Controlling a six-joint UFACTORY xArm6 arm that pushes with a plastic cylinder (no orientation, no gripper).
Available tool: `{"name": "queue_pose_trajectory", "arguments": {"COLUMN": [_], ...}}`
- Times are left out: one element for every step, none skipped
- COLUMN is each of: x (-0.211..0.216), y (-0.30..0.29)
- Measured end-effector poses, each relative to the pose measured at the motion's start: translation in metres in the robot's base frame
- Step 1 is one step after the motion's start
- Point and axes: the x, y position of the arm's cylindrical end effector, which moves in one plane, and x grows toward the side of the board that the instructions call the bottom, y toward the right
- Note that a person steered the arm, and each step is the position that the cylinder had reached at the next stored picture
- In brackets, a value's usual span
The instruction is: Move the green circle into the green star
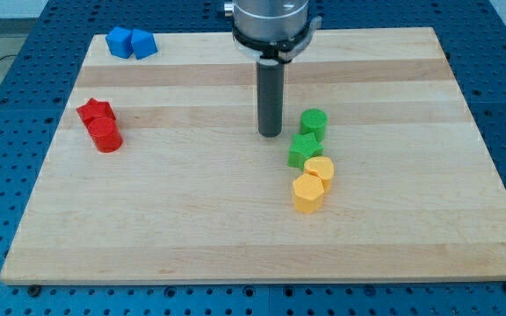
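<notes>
The green circle (314,123) sits right of the board's middle, touching or nearly touching the green star (305,150) just below and slightly left of it. My tip (271,133) rests on the board to the left of the green circle, a short gap away, and up-left of the green star. The rod rises straight up to the arm's head at the view's top.
Two yellow blocks (320,170) (307,193) lie stacked diagonally just below the green star. A red star (95,112) and red cylinder (106,135) sit at the left. Two blue blocks (119,40) (142,44) sit at the top left. The wooden board (235,237) lies on a blue perforated table.
</notes>
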Motion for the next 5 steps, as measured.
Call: {"name": "queue_pose_trajectory", "arguments": {"x": [-0.015,-0.041,-0.051,-0.043,-0.026], "y": [-0.001,0.023,0.074,0.108,0.113]}}
